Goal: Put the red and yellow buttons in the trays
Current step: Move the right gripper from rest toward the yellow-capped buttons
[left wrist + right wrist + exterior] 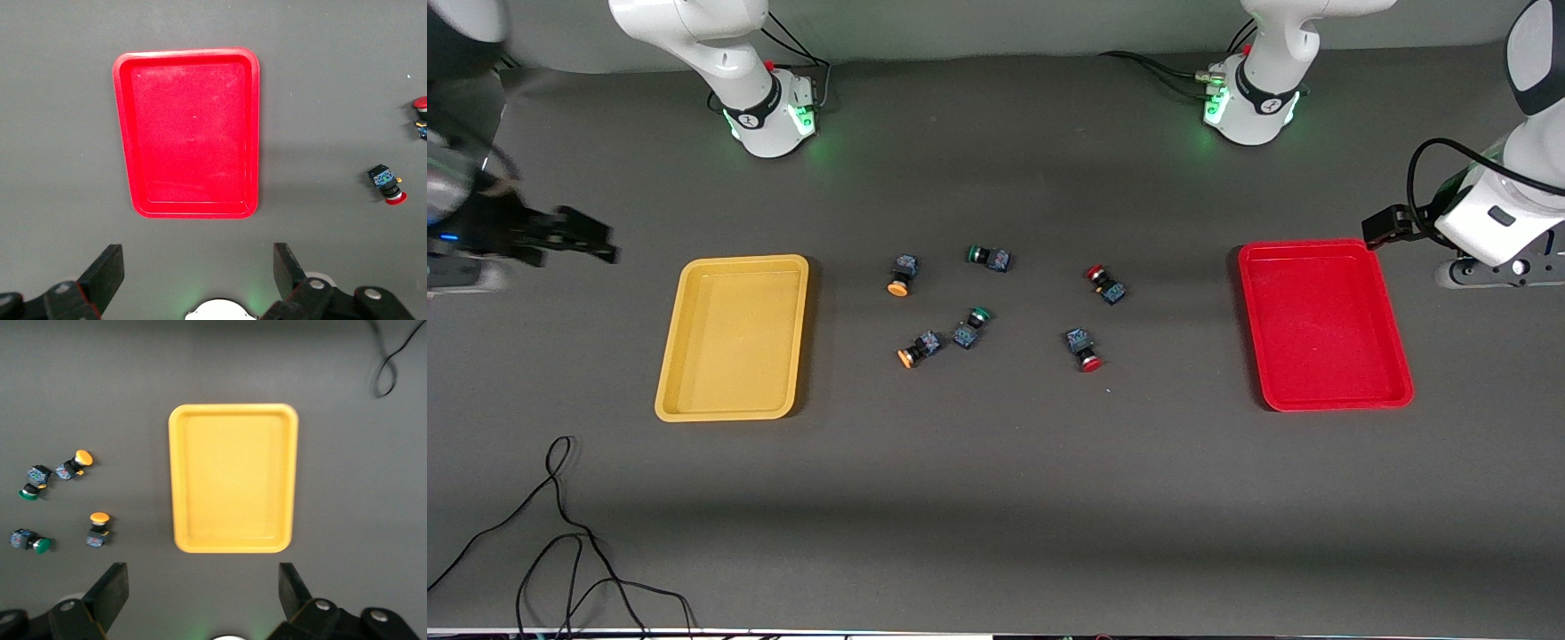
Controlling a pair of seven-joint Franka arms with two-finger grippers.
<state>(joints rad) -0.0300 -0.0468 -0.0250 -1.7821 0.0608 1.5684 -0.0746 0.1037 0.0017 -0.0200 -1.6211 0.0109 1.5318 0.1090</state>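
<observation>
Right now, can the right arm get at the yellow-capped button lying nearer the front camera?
Probably yes: the right gripper is open, and nothing covers that yellow-capped button; only a green-capped button lies beside it.

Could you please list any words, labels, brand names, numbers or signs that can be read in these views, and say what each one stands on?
None can be read.
Black collar on the right arm's base: a white mark, too small to read.
Black collar on the left arm's base: the same, unreadable.
Yellow tray, red tray and the buttons: no lettering visible.
</observation>
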